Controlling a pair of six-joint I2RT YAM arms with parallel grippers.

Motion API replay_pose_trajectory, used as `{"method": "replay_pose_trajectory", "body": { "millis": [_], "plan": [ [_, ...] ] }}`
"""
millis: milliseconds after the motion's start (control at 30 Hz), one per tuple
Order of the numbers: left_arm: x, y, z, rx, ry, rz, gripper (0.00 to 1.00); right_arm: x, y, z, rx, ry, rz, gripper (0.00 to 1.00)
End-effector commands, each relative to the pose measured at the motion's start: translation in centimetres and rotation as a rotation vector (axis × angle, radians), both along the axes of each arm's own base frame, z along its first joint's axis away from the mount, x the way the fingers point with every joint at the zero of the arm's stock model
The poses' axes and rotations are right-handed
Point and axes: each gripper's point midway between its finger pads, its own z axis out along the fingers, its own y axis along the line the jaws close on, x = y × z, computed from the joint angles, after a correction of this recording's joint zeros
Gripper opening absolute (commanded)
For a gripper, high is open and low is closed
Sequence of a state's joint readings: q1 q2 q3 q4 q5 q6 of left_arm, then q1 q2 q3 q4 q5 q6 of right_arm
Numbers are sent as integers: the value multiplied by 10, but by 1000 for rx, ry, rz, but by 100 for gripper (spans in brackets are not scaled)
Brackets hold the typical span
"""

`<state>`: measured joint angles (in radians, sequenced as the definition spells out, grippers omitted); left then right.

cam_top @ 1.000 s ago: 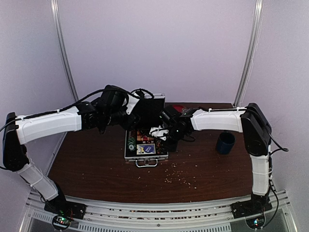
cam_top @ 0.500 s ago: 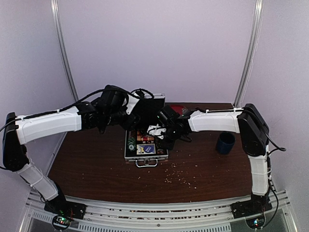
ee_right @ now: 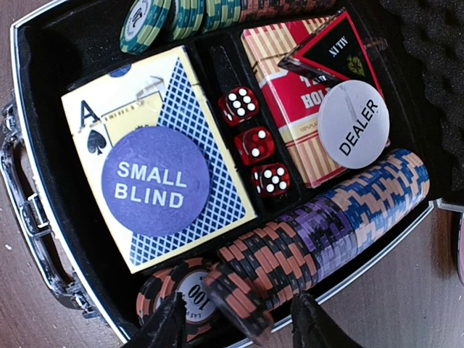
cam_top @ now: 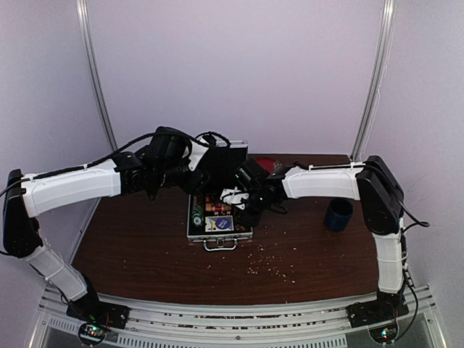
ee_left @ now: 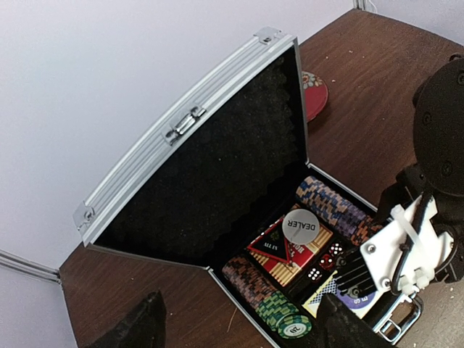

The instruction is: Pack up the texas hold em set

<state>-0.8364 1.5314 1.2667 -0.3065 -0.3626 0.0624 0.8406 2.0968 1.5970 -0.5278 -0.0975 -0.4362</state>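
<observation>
Right wrist view shows you the right gripper (ee_right: 235,322) has just spread its jaws partway, empty, over the orange-and-black round poker chips (ee_right: 268,261) at lower centre inside the silver square aluminium case (ee_right: 36,145), so packing looks nearly finished; the left gripper (ee_left: 243,322) hangs open, empty.

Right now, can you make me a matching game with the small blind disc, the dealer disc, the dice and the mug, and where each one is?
Things:
1. SMALL BLIND disc
2. DEALER disc
3. red dice
4. blue mug

Places:
A. on the red deck
B. on the table, outside the case
C. on the blue deck
D. in the slot between those decks

Pairs: 1-C, 2-A, 3-D, 4-B
</observation>
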Motion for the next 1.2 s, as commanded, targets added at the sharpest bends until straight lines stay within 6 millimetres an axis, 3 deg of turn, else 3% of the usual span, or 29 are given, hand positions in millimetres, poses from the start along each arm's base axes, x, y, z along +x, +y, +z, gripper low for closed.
{"method": "replay_pose_trajectory", "body": {
  "millis": [0,300,600,933,1167],
  "plan": [
    [5,3,26,-53,-65,16,73,-4,0,24,45,-6,-13,50],
    [6,5,28,-53,-71,24,73,-1,-5,30,53,10,-26,50],
    [5,8,32,-62,-83,32,73,-21,-15,53,107,86,36,50],
    [8,24,51,-111,-134,74,72,-26,-73,70,144,89,-32,47],
    [27,57,91,-274,-175,139,72,-29,-116,74,260,107,-88,47]
  ]
}}
